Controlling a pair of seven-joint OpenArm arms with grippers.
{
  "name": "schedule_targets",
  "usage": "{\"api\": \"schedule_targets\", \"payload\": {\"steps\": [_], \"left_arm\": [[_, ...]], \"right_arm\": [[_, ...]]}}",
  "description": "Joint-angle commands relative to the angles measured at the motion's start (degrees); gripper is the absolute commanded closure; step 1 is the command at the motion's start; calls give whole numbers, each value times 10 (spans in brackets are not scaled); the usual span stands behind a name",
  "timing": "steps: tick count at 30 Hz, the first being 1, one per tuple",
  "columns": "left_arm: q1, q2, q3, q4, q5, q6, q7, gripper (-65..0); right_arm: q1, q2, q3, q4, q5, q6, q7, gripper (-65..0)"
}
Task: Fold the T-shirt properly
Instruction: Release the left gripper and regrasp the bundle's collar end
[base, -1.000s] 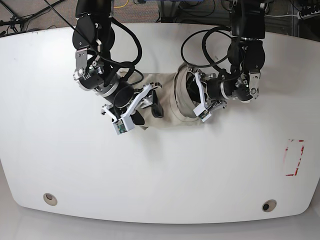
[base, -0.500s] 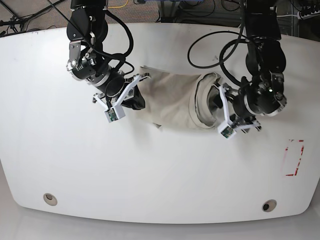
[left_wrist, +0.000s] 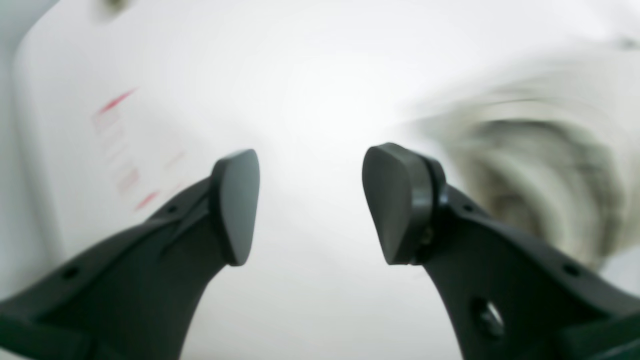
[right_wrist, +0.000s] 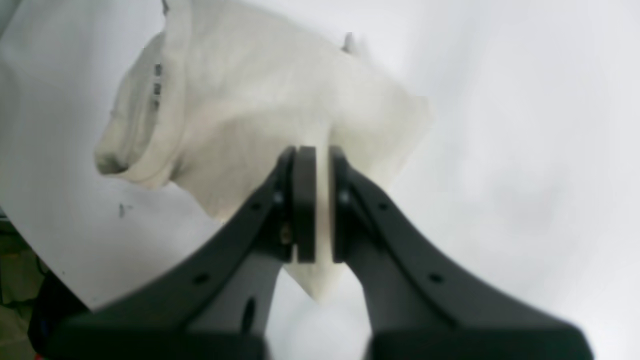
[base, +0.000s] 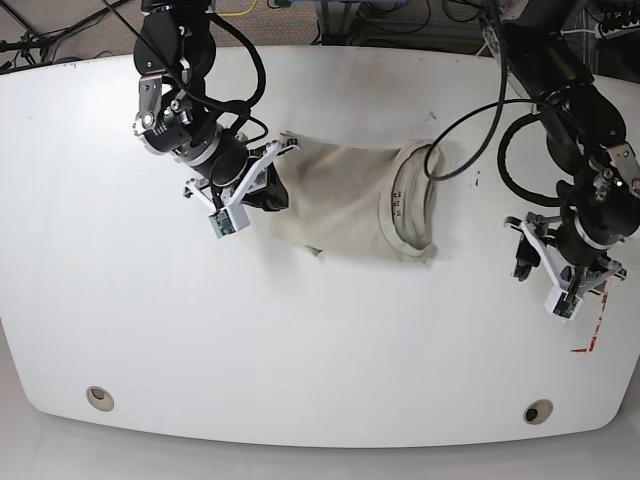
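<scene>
The T-shirt (base: 350, 205) is lying crumpled on the white table (base: 320, 350), a little toward 12 o'clock from the table's middle, with its collar opening facing 3 o'clock. The right gripper (right_wrist: 315, 200) is pinching the shirt's edge at 9 o'clock, its jaws nearly closed on the fabric. The left gripper (left_wrist: 310, 205) is hanging wide and holding nothing, well apart from the shirt toward 4 o'clock, near a red mark (base: 590, 325).

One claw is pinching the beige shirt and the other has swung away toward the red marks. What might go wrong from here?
The right gripper pinches only one edge of the T-shirt, so pulling may drag the whole bunched shirt rather than spread it. The left gripper is open and off the cloth, so nothing anchors the collar end.
</scene>
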Motion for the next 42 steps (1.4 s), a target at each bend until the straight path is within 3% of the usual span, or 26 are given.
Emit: {"api": "schedule_targets", "payload": {"steps": [1,6,12,22,31,42], "left_arm": [[4,1,13,12,-19,-1,-9,-346],[44,20,49,12,-54,-1,-10,-346],[100,70,95,12,-73,-1,-39,-331],[191,83,188,7,-47,-1,-149,-58],[254,77,257,-2,-7,11,-240,-47],[240,53,263,-51,-5,12,-242,-47]], "right_arm": [[18,0,-2,12,8,3,16,-44],[40,1,-28,8,4,11,17,-44],[80,5,-32,-17,-2,9,17,-43],[135,15,-34,-98,-71,25,31,-43],[137,11,-36,-183,-73,42,96,-43],[143,5,-93,-288,-75,39,208,-43]]}}
